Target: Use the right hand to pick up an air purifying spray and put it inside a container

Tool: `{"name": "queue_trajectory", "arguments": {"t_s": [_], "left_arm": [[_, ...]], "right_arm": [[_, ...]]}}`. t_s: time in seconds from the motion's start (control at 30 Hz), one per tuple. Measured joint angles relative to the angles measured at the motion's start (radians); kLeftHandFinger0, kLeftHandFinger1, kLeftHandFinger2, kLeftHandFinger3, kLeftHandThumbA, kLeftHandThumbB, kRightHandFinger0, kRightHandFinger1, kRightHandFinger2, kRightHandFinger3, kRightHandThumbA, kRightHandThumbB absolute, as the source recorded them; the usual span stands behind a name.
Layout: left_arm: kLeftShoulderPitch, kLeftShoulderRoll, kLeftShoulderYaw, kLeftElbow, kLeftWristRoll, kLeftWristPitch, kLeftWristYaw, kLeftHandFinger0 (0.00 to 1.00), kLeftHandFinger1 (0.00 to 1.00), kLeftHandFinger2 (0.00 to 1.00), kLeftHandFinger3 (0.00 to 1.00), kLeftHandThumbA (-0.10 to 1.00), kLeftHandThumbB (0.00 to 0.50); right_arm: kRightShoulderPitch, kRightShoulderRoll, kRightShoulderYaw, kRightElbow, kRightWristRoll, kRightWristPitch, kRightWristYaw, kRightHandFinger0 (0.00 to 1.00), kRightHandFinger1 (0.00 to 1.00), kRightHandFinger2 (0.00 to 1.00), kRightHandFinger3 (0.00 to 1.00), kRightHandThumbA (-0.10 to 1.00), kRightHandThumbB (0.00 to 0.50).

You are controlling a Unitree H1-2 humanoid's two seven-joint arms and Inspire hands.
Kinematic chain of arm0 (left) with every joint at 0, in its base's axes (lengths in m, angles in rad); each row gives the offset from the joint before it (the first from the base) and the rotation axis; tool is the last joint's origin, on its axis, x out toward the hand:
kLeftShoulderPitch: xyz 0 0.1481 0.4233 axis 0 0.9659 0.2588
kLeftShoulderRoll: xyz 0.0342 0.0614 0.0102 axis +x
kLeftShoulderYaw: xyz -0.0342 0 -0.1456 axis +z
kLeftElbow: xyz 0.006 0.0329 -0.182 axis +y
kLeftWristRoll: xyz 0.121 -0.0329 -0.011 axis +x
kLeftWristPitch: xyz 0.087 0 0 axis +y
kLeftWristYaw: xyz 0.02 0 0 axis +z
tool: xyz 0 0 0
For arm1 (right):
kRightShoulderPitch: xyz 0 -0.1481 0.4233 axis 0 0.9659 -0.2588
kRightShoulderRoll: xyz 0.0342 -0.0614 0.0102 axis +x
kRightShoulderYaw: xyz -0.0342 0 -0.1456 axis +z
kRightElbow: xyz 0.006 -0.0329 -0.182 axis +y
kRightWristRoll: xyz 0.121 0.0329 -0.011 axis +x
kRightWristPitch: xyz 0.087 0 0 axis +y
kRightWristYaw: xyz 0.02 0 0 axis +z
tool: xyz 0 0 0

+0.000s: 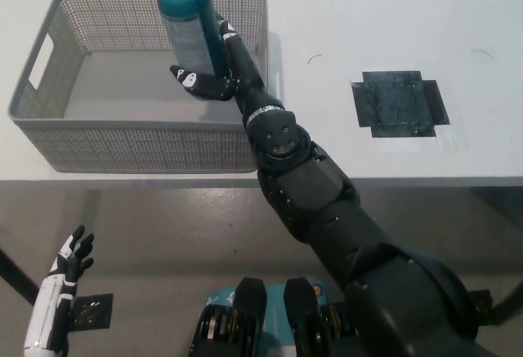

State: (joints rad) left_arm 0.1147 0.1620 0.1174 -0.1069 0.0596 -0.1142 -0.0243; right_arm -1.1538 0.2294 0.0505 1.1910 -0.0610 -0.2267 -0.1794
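The air purifying spray is a tall can with a teal top and grey body. It stands upright above the inside of the grey mesh basket, near the basket's right half. My black right hand is shut on the can's lower part, the arm reaching over the basket's front right corner. My white left hand hangs at the lower left below the table edge, fingers apart and holding nothing.
The basket sits at the front left of a white table. A dark square patch lies on the table to the right of the arm. The table's front edge runs across the middle of the picture, with grey floor below.
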Motion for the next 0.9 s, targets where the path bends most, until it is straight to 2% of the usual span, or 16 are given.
{"name": "queue_trajectory", "arguments": {"t_s": [0.1,0.23,0.3,0.47,0.53,0.6,0.7,0.8,0.9], "left_arm": [[0.002,0.000,0.000,0.000,0.000,0.000,0.000,1.00,1.00,1.00,1.00,1.00,0.318],[0.004,0.000,0.000,0.000,0.000,0.000,0.000,1.00,1.00,1.00,1.00,1.00,0.286],[0.006,0.000,0.000,0.000,0.000,0.000,0.000,1.00,1.00,1.00,1.00,1.00,0.268],[0.011,0.000,0.000,0.000,-0.001,0.000,0.000,1.00,1.00,1.00,1.00,1.00,0.259],[0.011,0.000,0.000,0.000,-0.001,0.000,0.000,1.00,1.00,1.00,1.00,1.00,0.265],[0.011,0.000,0.000,0.000,-0.001,0.000,0.000,1.00,1.00,1.00,1.00,1.00,0.264],[0.017,0.000,0.000,0.000,0.001,0.001,0.000,1.00,1.00,1.00,1.00,1.00,0.284],[0.027,0.000,0.000,0.000,0.001,0.004,0.000,1.00,1.00,1.00,1.00,1.00,0.274],[0.028,0.000,0.000,0.000,0.001,0.006,0.000,1.00,1.00,1.00,1.00,1.00,0.265]], "right_arm": [[0.001,0.000,-0.003,-0.031,0.007,-0.003,0.016,1.00,1.00,1.00,1.00,0.36,0.500],[0.005,0.001,-0.002,-0.067,0.010,-0.005,0.034,1.00,1.00,1.00,1.00,0.42,0.500],[0.010,0.001,-0.001,-0.085,0.009,-0.005,0.039,1.00,1.00,1.00,1.00,0.42,0.500],[0.025,0.000,0.000,-0.129,0.009,-0.005,0.056,1.00,1.00,1.00,1.00,0.39,0.500],[0.030,-0.001,-0.001,-0.155,0.012,-0.005,0.066,1.00,1.00,1.00,1.00,0.40,0.500],[0.035,-0.004,-0.001,-0.190,0.015,-0.004,0.081,1.00,1.00,1.00,1.00,0.47,0.500],[0.057,-0.018,0.000,-0.279,0.015,0.002,0.098,1.00,1.00,1.00,1.00,0.44,0.500],[0.078,-0.050,-0.006,-0.392,0.024,0.020,0.117,1.00,1.00,1.00,1.00,0.36,0.500],[0.097,-0.088,-0.019,-0.504,0.040,0.049,0.136,1.00,1.00,1.00,1.00,0.37,0.500]]}}
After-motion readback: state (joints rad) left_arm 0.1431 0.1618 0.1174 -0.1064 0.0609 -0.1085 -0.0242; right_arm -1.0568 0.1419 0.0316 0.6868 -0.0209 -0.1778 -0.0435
